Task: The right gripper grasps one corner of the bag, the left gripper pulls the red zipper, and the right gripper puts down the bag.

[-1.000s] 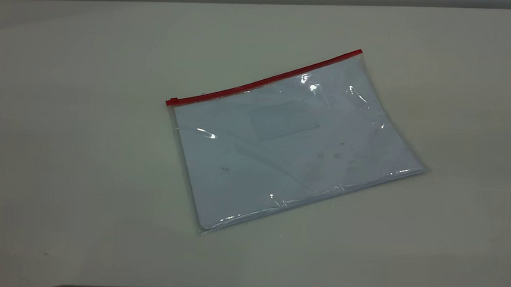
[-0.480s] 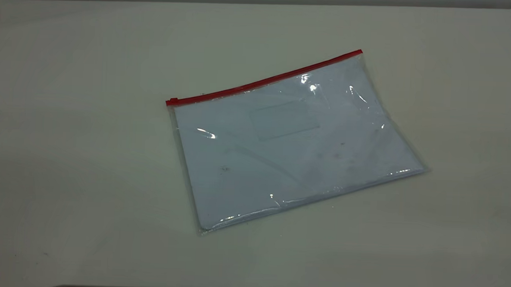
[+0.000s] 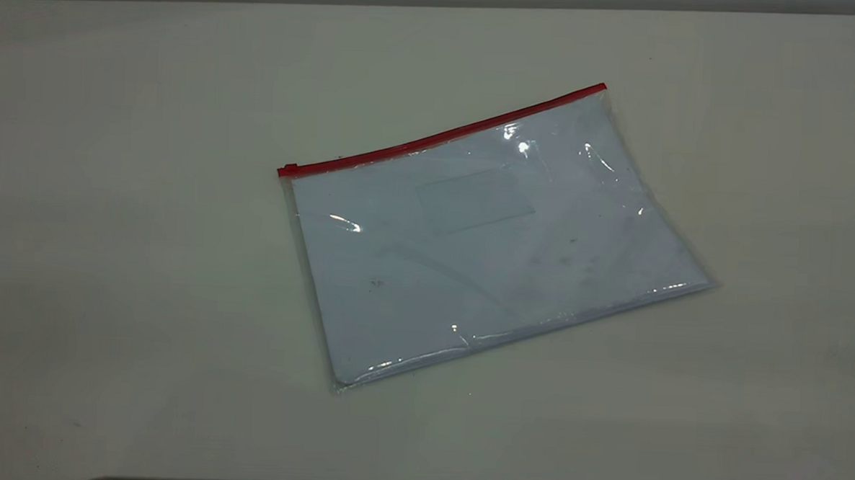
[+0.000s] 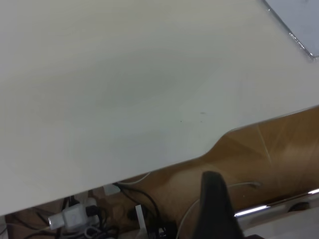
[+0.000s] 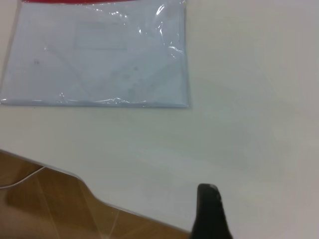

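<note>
We see the bag (image 3: pixel 492 236) flat mid-bench (image 3: pixel 112 183), red zipper (image 3: pixel 439 134) along its far edge, well apart from both hands (image 4: pixel 215 206) (image 5: pixel 209 211); their grip we cannot tell.

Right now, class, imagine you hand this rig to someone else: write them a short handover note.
Left tool: off the table's near edge, holding nothing; grip state unclear.
Right tool: over the table's near edge, short of the bag, holding nothing; grip state unclear.
Bag: flat on the table, untouched.
Red zipper: along the far edge, slider at its left end.
Done: nothing.
Left: grasp a corner, pull the zipper, set the bag down.
</note>
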### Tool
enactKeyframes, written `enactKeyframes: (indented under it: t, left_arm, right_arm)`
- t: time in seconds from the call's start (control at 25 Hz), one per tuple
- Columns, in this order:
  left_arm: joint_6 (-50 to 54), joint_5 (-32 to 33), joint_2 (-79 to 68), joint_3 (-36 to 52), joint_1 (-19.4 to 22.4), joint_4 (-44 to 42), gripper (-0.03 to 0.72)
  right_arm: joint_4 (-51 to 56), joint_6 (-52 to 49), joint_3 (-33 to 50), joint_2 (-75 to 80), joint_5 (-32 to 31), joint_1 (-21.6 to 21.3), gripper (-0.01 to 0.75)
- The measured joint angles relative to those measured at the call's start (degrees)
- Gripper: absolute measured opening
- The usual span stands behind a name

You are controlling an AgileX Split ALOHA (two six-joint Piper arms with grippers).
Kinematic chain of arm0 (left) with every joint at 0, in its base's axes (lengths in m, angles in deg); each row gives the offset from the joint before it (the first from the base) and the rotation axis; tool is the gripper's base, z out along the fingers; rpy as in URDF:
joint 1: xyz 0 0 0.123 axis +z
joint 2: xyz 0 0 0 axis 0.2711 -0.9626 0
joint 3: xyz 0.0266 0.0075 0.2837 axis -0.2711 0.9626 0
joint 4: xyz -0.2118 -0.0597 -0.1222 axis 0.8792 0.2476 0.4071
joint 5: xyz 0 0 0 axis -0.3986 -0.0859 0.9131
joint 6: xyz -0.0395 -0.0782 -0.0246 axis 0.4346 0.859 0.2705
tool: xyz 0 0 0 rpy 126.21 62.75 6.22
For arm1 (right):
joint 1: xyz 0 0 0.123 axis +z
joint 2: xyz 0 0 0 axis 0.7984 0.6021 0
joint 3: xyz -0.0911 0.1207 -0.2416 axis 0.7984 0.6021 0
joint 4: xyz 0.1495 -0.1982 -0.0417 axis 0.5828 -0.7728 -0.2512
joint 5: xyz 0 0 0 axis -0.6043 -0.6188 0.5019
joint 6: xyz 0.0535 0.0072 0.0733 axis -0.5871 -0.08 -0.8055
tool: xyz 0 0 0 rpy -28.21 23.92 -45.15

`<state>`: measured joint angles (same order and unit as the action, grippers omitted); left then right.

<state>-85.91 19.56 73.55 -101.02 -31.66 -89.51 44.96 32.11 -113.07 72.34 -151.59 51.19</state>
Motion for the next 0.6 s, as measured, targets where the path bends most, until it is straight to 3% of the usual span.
enactKeyframes:
  t: [0.6]
  left_arm:
    - [-0.4,-0.2,0.2,0.0,0.0,0.0,0.586]
  right_arm:
    - [0.0,0.0,0.0,0.0,0.1,0.0,0.578]
